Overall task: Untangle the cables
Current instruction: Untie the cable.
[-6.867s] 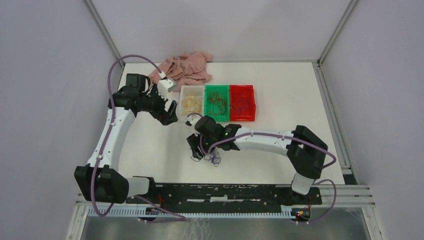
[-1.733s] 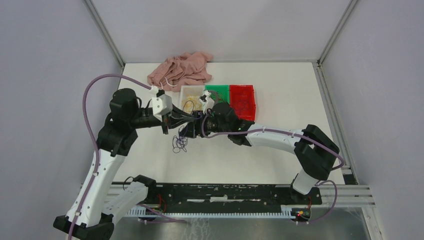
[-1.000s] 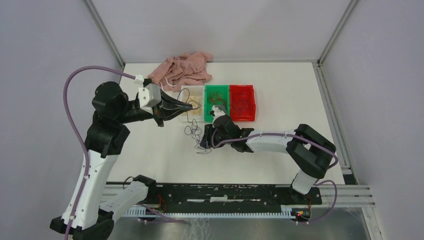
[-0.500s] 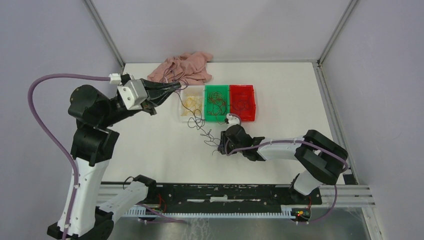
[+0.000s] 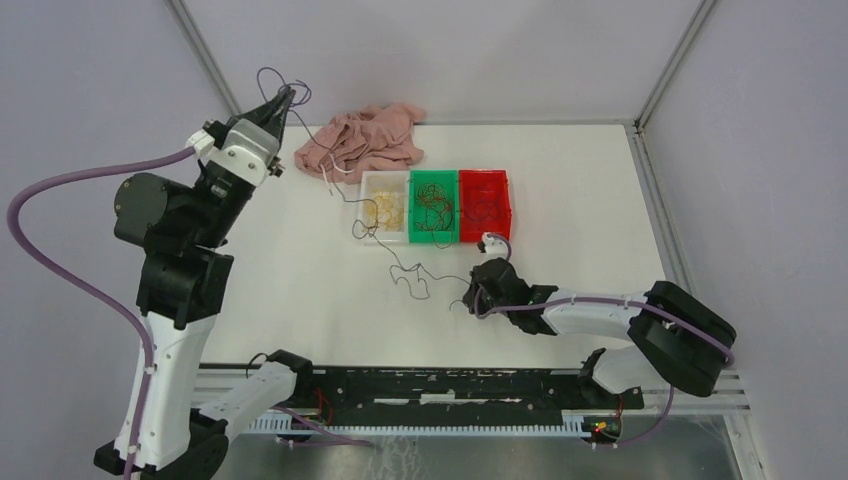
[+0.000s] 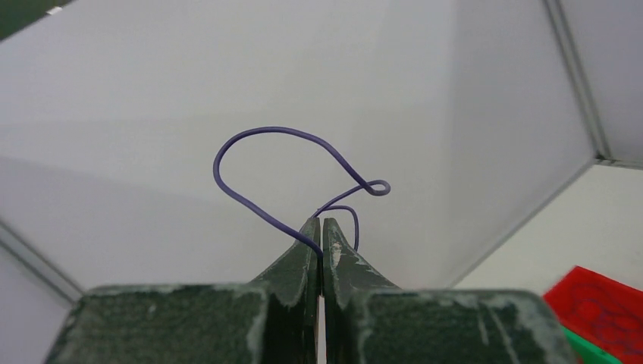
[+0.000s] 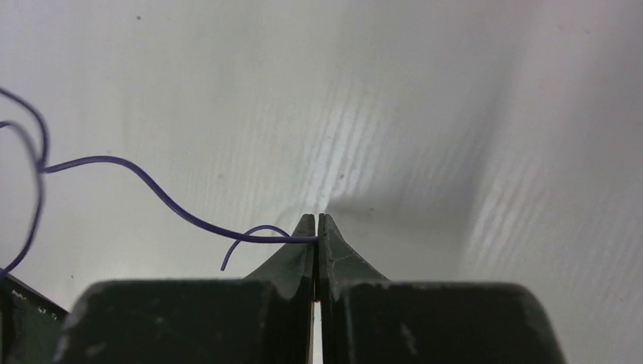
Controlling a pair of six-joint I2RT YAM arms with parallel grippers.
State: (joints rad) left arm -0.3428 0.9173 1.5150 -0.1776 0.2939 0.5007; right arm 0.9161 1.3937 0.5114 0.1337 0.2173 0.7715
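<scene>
A single purple cable (image 5: 399,264) stretches across the table, curling near the middle. My left gripper (image 5: 285,98) is raised high at the back left, shut on one end; the end loops past its tips in the left wrist view (image 6: 258,135). My right gripper (image 5: 466,298) sits low on the table at the front centre, shut on the other end (image 7: 155,188), and a short tail sticks out beside its tips (image 7: 316,220). Other cables lie sorted in the bins: yellow (image 5: 383,208), brown (image 5: 434,206) and red (image 5: 485,208).
Three bins stand side by side at the back centre: white (image 5: 364,188), green (image 5: 416,178) and red (image 5: 505,190). A crumpled pink garment (image 5: 370,138) lies behind them, and the purple cable passes over its edge. Grey walls enclose the table.
My left gripper has risen and swung back-left, drawing the purple cable out into one long strand. My right gripper slid right along the table and shut on the cable's other end.
</scene>
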